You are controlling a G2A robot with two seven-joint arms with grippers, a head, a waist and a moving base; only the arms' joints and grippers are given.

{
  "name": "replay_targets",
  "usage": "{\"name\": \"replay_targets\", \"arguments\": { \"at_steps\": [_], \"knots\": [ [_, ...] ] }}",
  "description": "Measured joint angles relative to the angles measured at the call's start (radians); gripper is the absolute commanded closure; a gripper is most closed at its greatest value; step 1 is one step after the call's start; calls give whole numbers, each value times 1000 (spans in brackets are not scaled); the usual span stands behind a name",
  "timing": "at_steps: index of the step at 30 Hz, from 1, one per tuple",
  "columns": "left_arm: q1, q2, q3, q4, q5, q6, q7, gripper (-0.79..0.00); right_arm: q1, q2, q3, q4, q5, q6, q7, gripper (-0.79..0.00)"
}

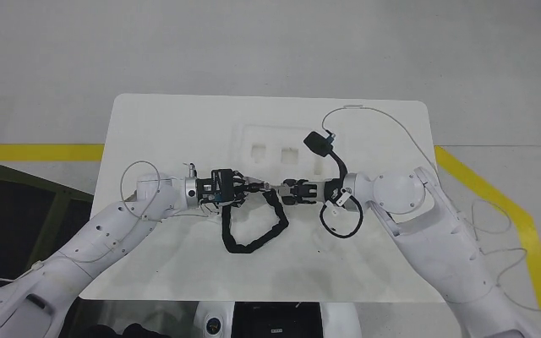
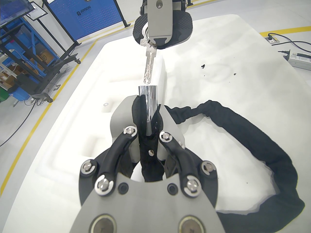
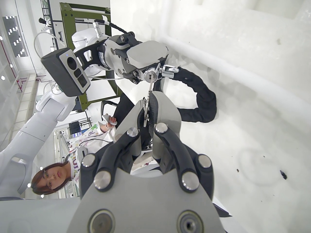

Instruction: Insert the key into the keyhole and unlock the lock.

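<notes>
Key tip at the keyhole, above the middle of the bench.
The left claw, on the 9 o'clock side, is clamped around the chrome lock cylinder. The right claw, at 3 o'clock, pinches the key's bow with the blade pointing to 9 o'clock. I cannot tell whether the tip has entered. The black-sleeved chain loops toward 6 o'clock onto the bench, and a white foam tray lies at 12 o'clock.

One key, one lock, one foam tray, one left hand, one right hand.
</notes>
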Motion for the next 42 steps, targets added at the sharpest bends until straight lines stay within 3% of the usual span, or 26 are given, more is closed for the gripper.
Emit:
{"name": "replay_targets", "arguments": {
  "at_steps": [20,27,35,42],
  "knots": [
    [0,0,0,0,0,0,0,0,63,-7,-31,57,21,-17,33,0],
    [6,2,-19,-12,6,-4,-1,0,49,7,4,29,17,-15,81,0],
    [-18,5,-24,9,156,-76,222,0,52,20,18,-5,37,-35,201,0],
    [-72,-22,24,73,299,-108,372,0,80,18,-16,6,47,-26,240,0]
  ]
}}
